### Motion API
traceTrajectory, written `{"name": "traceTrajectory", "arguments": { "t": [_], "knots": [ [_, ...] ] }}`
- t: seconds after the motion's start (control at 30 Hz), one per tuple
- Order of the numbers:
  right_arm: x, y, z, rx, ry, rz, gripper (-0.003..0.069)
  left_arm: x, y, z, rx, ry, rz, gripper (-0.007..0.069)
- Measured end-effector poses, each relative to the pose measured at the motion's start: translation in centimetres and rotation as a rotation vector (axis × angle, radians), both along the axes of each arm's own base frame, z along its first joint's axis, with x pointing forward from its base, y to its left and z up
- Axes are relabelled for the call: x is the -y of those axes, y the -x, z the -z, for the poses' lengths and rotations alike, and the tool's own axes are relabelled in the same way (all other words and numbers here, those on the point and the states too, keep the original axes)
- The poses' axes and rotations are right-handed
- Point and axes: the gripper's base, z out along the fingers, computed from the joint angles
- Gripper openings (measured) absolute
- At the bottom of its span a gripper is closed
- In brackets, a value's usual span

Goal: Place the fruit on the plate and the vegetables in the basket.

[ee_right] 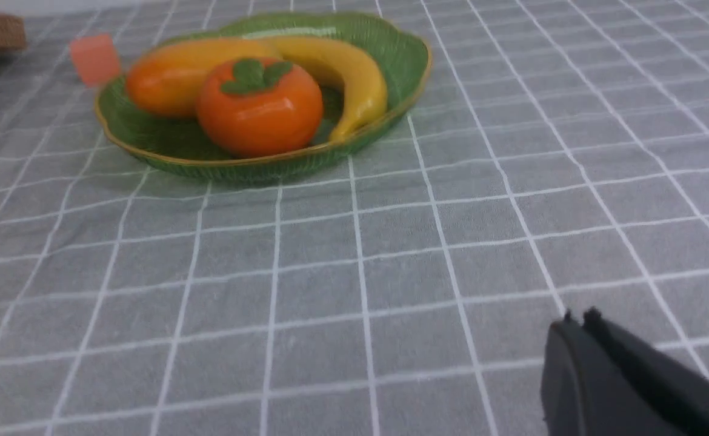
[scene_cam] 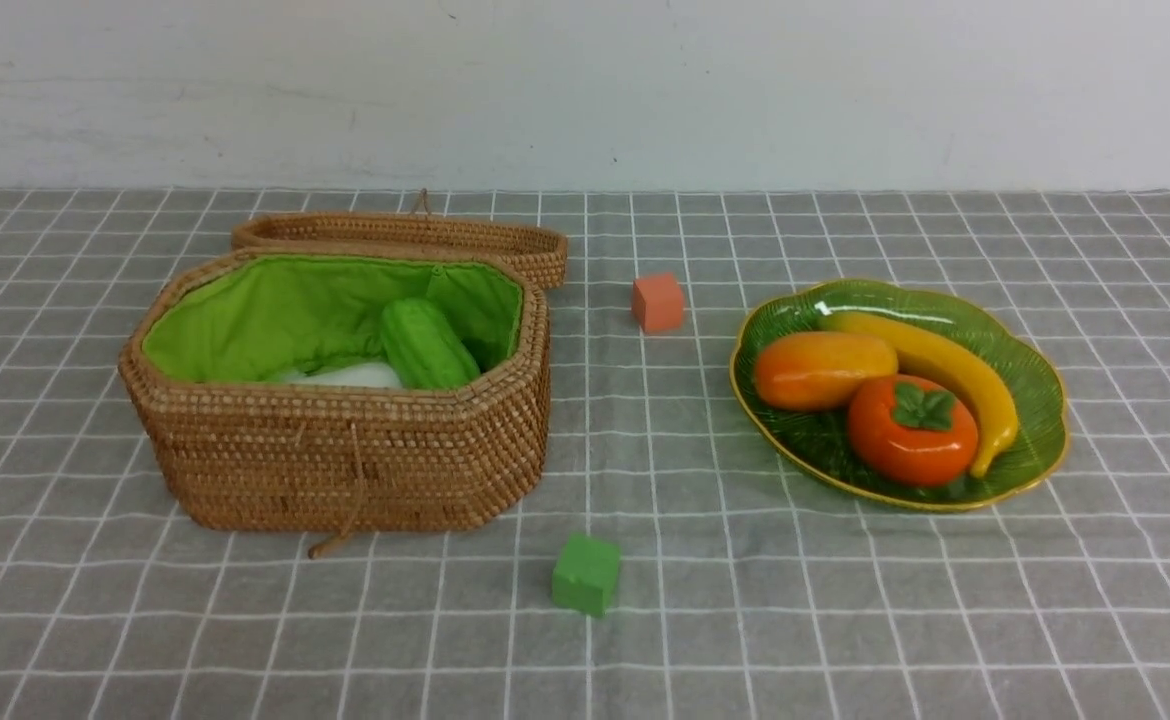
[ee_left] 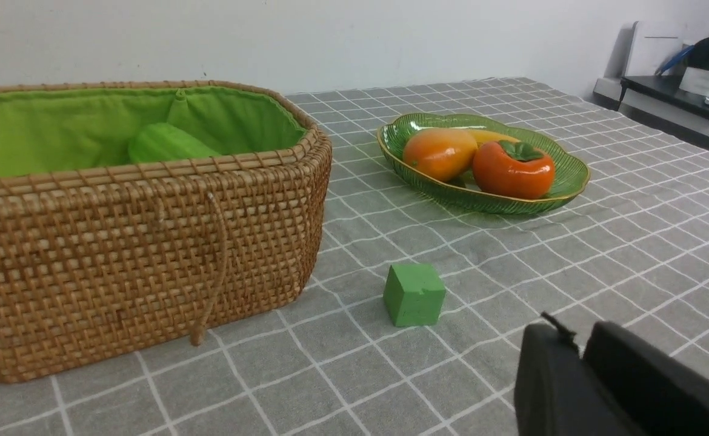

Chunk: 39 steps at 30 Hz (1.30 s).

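With 3 fruits on the plate and gourd and radish in the basket, both empty grippers, right closed, left nearly closed, should stay clear.

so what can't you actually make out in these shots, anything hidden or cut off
- Eggplant: not seen in any view; the basket front wall hides the floor.
- Radish: front view shows only a white sliver behind that rim.
- Banana: left wrist view, mostly hidden behind the mango and persimmon.
- Lid: largely hidden behind the basket.
- Left gripper, right gripper: cut off by the frame edge.
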Motion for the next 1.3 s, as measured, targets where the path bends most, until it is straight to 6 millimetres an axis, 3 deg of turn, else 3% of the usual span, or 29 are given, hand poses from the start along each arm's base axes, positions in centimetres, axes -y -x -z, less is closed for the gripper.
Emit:
{"name": "traceTrajectory", "arguments": {
  "t": [0.97, 1.1, 1.2, 1.3],
  "knots": [
    [0.0, 0.0, 0.0, -0.004, 0.001, 0.001, -0.0007, -0.1, -0.1, -0.2, 0.025, -0.003, -0.012, 0.0103],
    [0.0, 0.0, 0.0, -0.004, 0.001, 0.001, -0.0007, -0.6, -0.6, -0.4, 0.138, 0.015, -0.095, 0.0099],
    [0.0, 0.0, 0.0, -0.003, 0.001, 0.001, -0.0005, -1.5, -0.8, -0.6, 0.219, 0.035, -0.230, 0.0048],
    [0.0, 0.0, 0.0, -0.003, 0.001, 0.001, -0.0003, -2.1, -0.8, 0.4, 0.179, 0.036, -0.349, -0.0013]
  ]
}}
